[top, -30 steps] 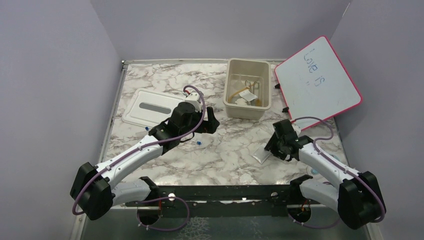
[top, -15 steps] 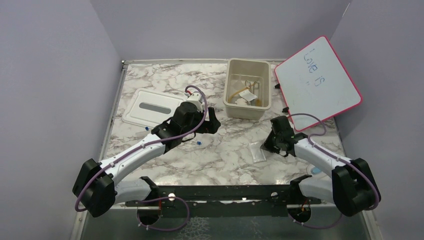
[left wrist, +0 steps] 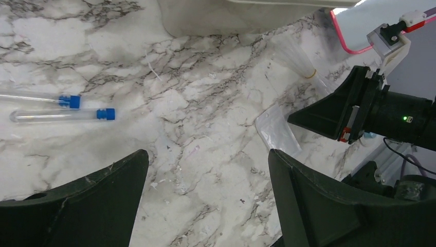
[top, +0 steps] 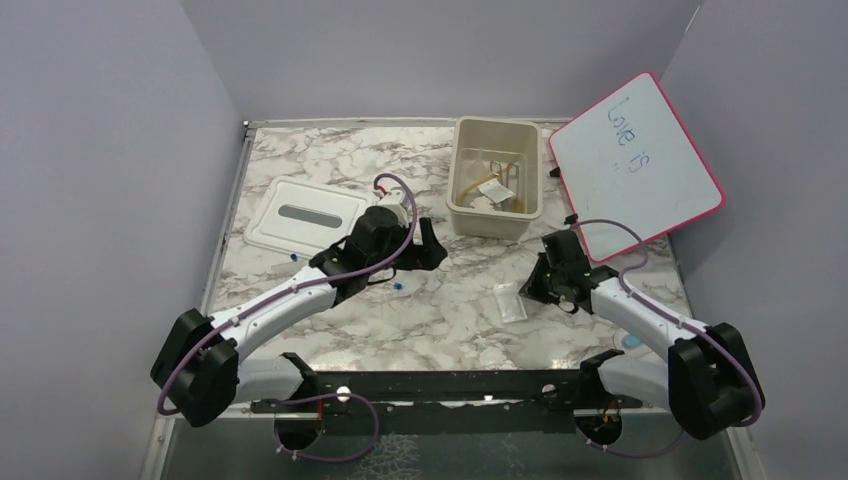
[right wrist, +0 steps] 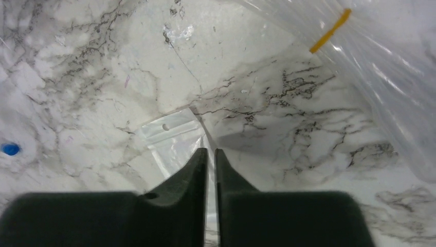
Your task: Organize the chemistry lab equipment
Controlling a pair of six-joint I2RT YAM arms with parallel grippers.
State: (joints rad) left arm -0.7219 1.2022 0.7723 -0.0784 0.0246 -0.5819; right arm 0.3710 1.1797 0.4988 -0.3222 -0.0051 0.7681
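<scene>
I had the right pincer (right wrist: 207,152) nearly shut over the right edge of the clear plastic packet (right wrist: 169,138) lying flat on the bench (left wrist: 205,92), while the left pincer (left wrist: 206,159) hung released just beside two blue-capped tubes (left wrist: 61,115).

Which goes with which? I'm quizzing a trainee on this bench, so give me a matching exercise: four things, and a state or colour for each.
Things:
1 whiteboard
2 left gripper
3 right gripper
4 blue-capped tubes

States:
a nearly shut at the edge of the clear packet
b pink-framed
c lying side by side
d open

Pairs: 1-b, 2-d, 3-a, 4-c
</scene>
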